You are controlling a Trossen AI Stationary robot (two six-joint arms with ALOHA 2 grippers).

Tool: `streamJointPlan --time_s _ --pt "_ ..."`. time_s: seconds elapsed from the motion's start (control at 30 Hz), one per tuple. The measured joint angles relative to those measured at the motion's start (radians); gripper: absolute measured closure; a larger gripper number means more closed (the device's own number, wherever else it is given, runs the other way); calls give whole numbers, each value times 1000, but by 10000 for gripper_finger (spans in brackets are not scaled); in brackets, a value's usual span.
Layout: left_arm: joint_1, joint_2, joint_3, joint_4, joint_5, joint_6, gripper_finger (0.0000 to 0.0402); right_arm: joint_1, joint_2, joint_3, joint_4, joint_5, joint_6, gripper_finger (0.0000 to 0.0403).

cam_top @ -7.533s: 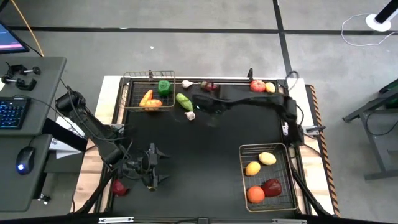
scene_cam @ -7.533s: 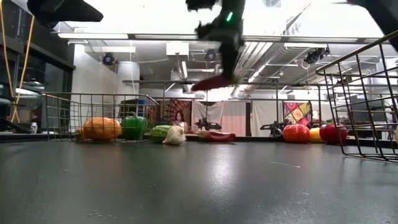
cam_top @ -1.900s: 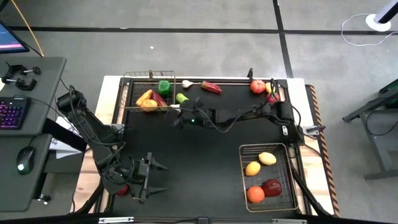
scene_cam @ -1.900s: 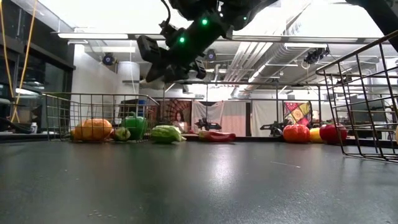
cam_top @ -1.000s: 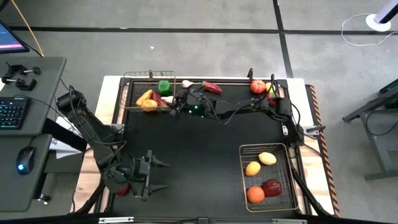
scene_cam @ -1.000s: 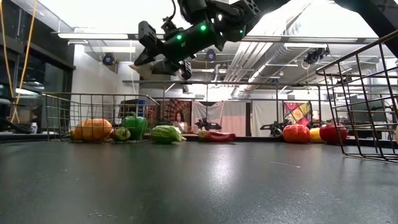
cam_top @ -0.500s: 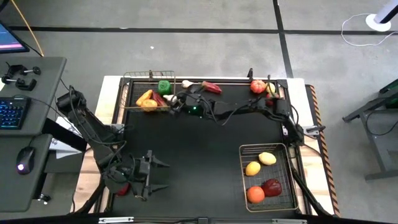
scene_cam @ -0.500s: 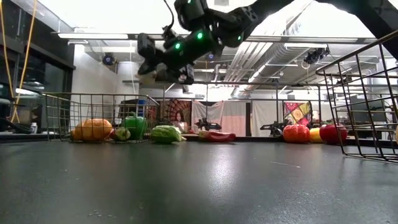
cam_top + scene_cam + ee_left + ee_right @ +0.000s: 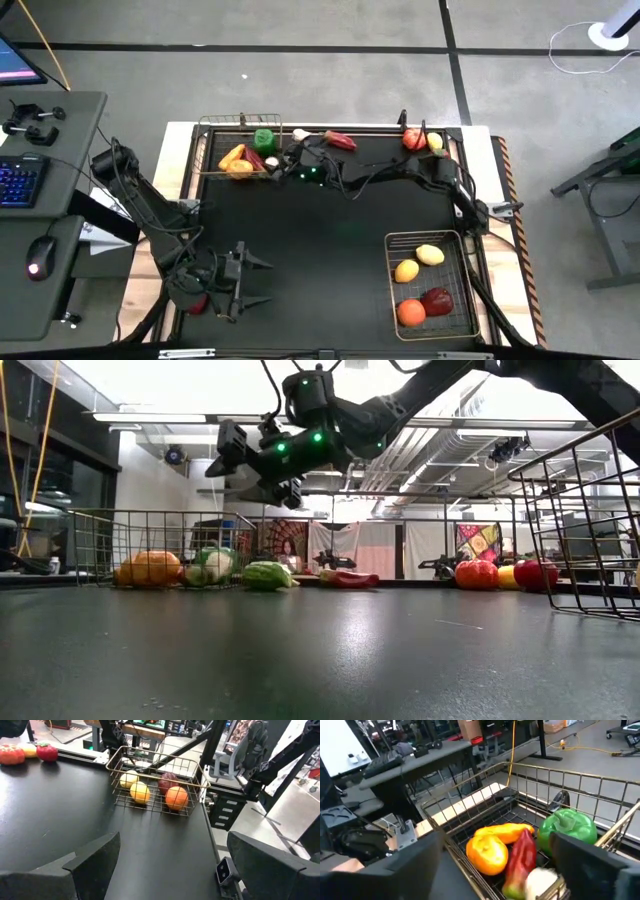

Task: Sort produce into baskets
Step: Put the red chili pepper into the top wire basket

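Above the far basket (image 9: pixel 240 145), we are holding our right gripper (image 9: pixel 283 157) with fingers spread wide and empty; white garlic (image 9: pixel 540 882) is lying inside this basket beside the green pepper (image 9: pixel 567 831). Our left gripper (image 9: pixel 243 282) is waiting wide open near the table's front-left corner.

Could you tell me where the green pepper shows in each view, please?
High: pepper in the far-left basket.
Low: half hidden behind white garlic, at left.
Left wrist: not in it.
Right wrist: at right, inside the wire.
Shared landmark: the red chili beside it.
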Motion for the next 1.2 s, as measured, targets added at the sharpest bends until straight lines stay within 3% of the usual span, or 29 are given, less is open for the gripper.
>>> streamJointPlan --time_s 0.1,0.33,0.43,0.6,0.73,0.9,1.03,1.2 --pt "0 0 0 0 0 0 44 -5 -6 0 -28 -22 -1 9" --pt "0 0 0 -8 26 -3 44 -20 -167 1 -320 -56 -96 17" --pt "0 0 0 -8 27 -3 44 -23 -266 1 -602 -5 -139 17" --pt "0 0 0 -20 27 -3 44 12 -375 2 -1020 243 -148 18" --pt "0 0 0 -22 24 -27 44 16 -376 -5 -1214 264 -31 18" --pt "2 0 0 -9 4 -29 44 -45 -333 -115 -1069 263 77 18" --pt "2 0 0 -15 -7 -28 44 -167 -276 -147 -940 242 182 18" --pt "14 2 0 -26 -17 -28 44 -311 -214 -83 -939 98 191 18"
